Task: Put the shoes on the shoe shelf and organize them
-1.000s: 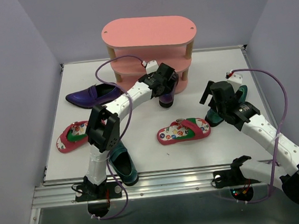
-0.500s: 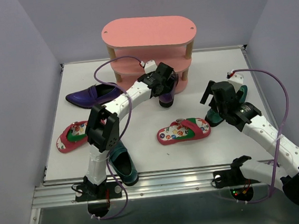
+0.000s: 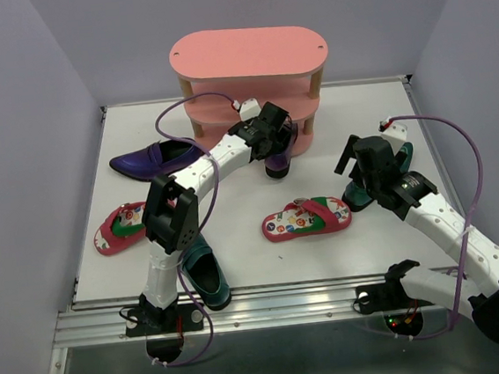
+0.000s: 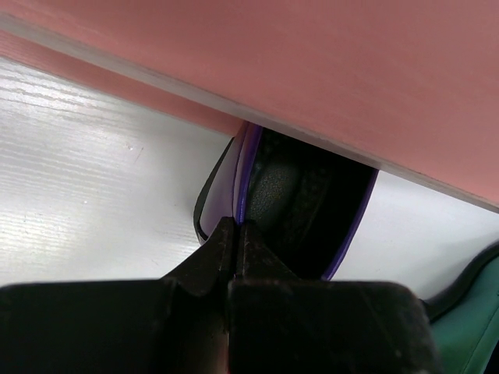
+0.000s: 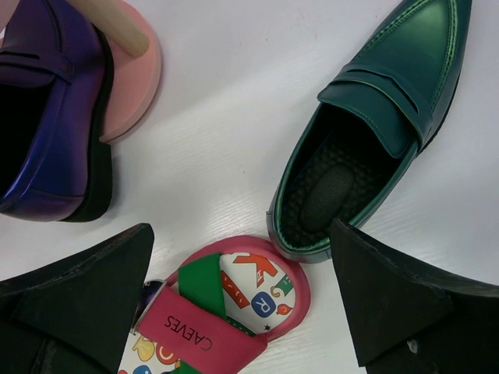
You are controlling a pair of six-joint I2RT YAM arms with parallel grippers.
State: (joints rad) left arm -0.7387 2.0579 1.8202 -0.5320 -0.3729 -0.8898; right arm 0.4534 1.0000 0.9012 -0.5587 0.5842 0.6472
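Note:
The pink three-tier shoe shelf [image 3: 250, 54] stands at the back of the table. My left gripper [image 3: 273, 139] is shut on the heel rim of a purple loafer [image 3: 277, 165], whose toe is between the lowest two tiers. In the left wrist view the fingertips [image 4: 236, 227] pinch the loafer's purple rim [image 4: 243, 179] under a pink board [image 4: 312, 70]. My right gripper [image 3: 360, 166] is open, hanging over a red flip-flop [image 5: 222, 312] and a dark-green loafer [image 5: 374, 117]. The second purple loafer [image 3: 154, 158], flip-flop [image 3: 121, 228] and green loafer [image 3: 203, 275] lie at the left.
The centre flip-flop [image 3: 305, 218] lies in front of the shelf. The right wrist view shows the shelf's pink foot [image 5: 132, 78] and the held purple loafer [image 5: 47, 117]. Grey walls close in the table on three sides. Purple cables loop over both arms.
My left gripper has edged slightly toward the shelf with the purple loafer. The right arm has barely moved.

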